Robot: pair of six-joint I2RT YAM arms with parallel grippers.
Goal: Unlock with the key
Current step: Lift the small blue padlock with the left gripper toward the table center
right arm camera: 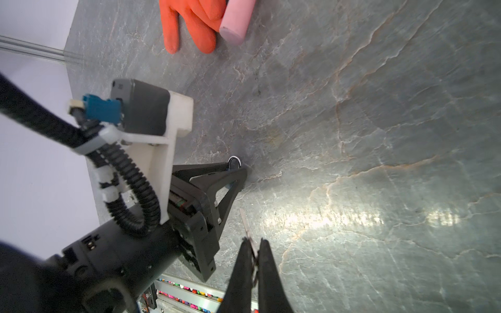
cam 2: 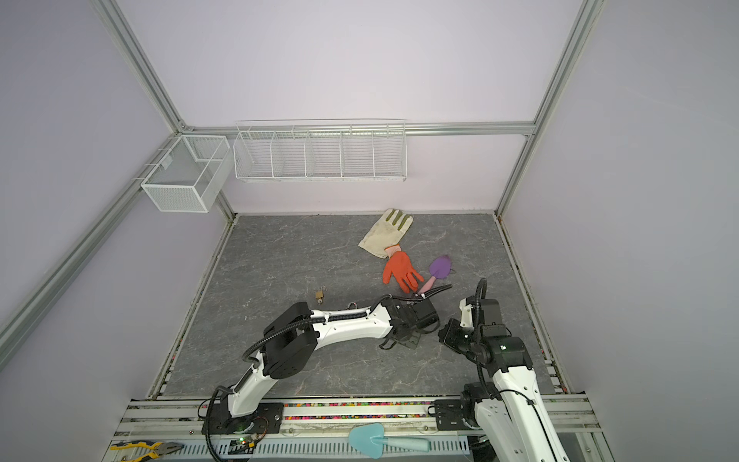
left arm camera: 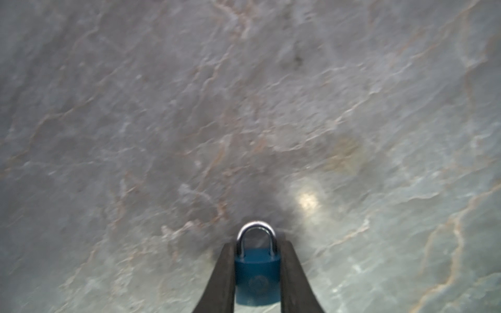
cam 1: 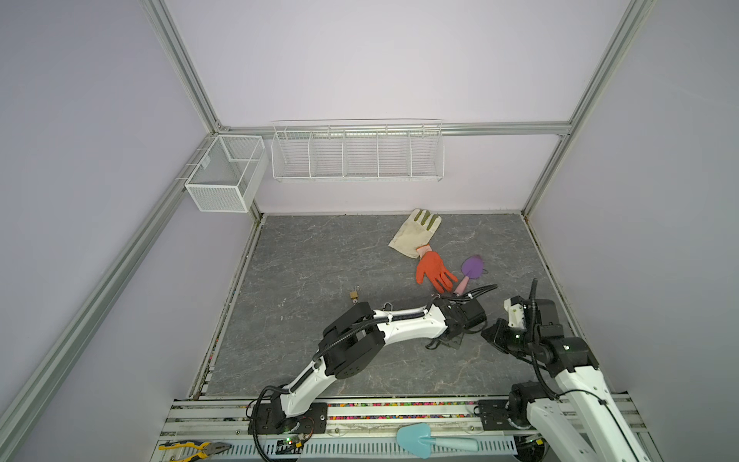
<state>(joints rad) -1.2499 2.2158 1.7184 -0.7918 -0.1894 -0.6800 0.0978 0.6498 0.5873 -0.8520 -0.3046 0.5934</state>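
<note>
the left gripper (left arm camera: 257,244) pinches the small blue metal padlock (left arm camera: 257,276) by its flat sides, probably rigid, weighty and slick; the right gripper (right arm camera: 253,241) nips the thin silver key (right arm camera: 244,220).

Your desk (cam 1: 320,260) is a dark grey slab veined like marble, walled in on three sides. Toward its far right you have a cream glove (cam 1: 414,232) lying flat, fingers toward the back wall. An orange glove (cam 1: 434,272) touches its cuff end, fingers spread toward you. Just beside that lies a purple trowel (cam 1: 472,269); its pink handle touches the orange fingers, as the right wrist view shows you. Well apart, left of centre, a small brass padlock (cam 1: 354,295) lies alone with its shackle swung open.
</note>
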